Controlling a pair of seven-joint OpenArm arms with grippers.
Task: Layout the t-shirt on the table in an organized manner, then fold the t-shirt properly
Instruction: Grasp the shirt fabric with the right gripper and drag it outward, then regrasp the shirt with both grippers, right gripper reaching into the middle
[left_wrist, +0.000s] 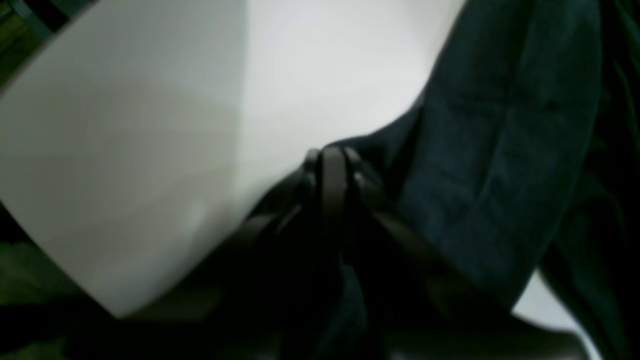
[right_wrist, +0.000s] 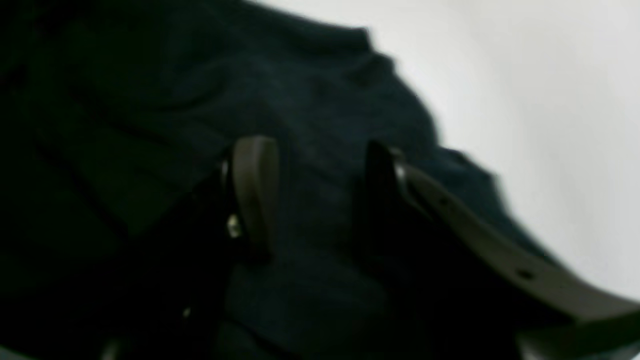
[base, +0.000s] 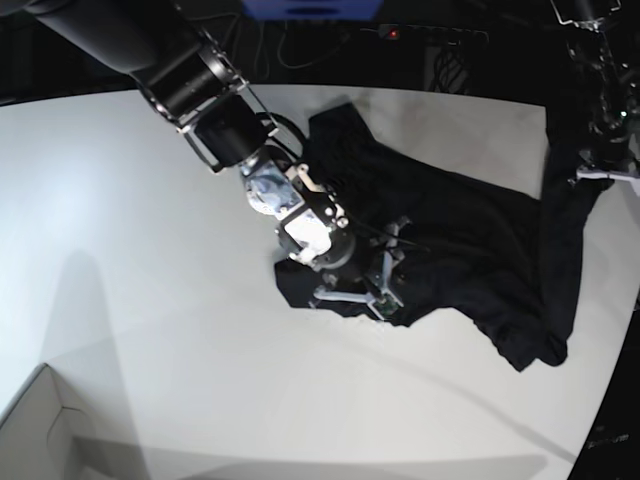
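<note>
The black t-shirt (base: 450, 220) lies crumpled on the white table (base: 150, 250), right of centre. Its right edge is pulled up toward my left gripper (base: 592, 180). In the left wrist view that gripper (left_wrist: 332, 160) is shut on a fold of the t-shirt (left_wrist: 500, 150), above the table (left_wrist: 150, 125). My right gripper (base: 375, 290) is low over the shirt's front left edge. In the right wrist view it (right_wrist: 320, 190) is open, its two fingers apart over the dark fabric (right_wrist: 325, 100), with the table (right_wrist: 550, 100) beyond.
A white box corner (base: 40, 430) sits at the front left of the table. Cables and a power strip (base: 430, 35) lie behind the table's curved far edge. The right arm's thick body (base: 200, 80) reaches in from the back left.
</note>
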